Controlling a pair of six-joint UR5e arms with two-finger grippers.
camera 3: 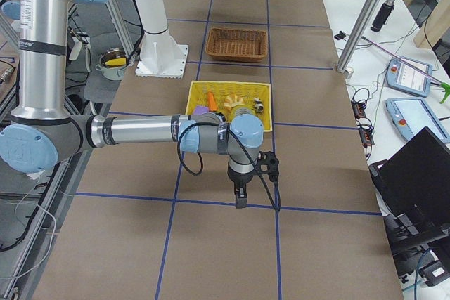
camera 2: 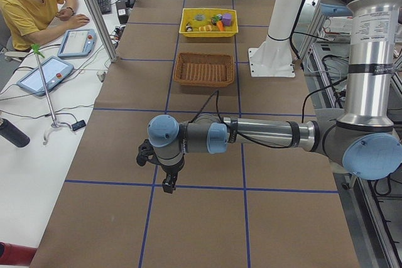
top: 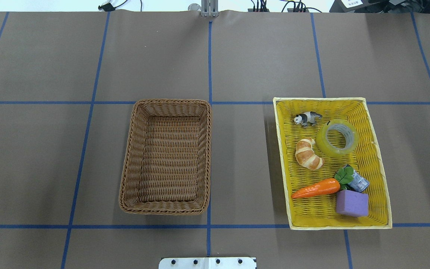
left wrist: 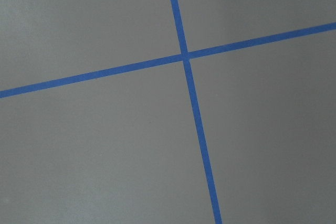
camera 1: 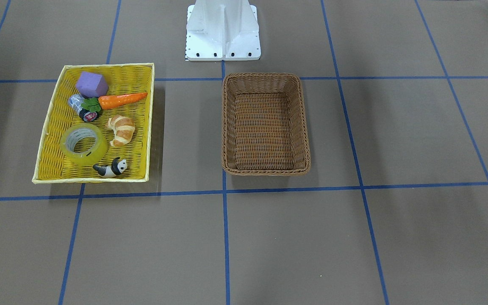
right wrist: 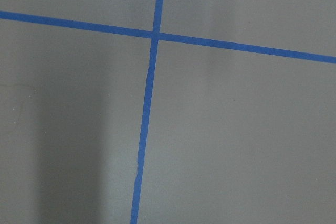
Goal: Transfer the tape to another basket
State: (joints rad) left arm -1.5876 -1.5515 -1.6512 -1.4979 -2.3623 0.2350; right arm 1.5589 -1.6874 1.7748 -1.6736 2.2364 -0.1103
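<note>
Brown gridded table (top: pixel 32 168), wicker basket (top: pixel 133 149), yellow basket (top: pixel 312 216) alongside

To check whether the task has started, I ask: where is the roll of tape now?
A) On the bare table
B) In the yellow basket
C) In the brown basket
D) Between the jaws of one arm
B: the tape lies flat on the floor of the yellow basket, beside the croissant and the panda figure; the brown basket has no tape in it.
</note>
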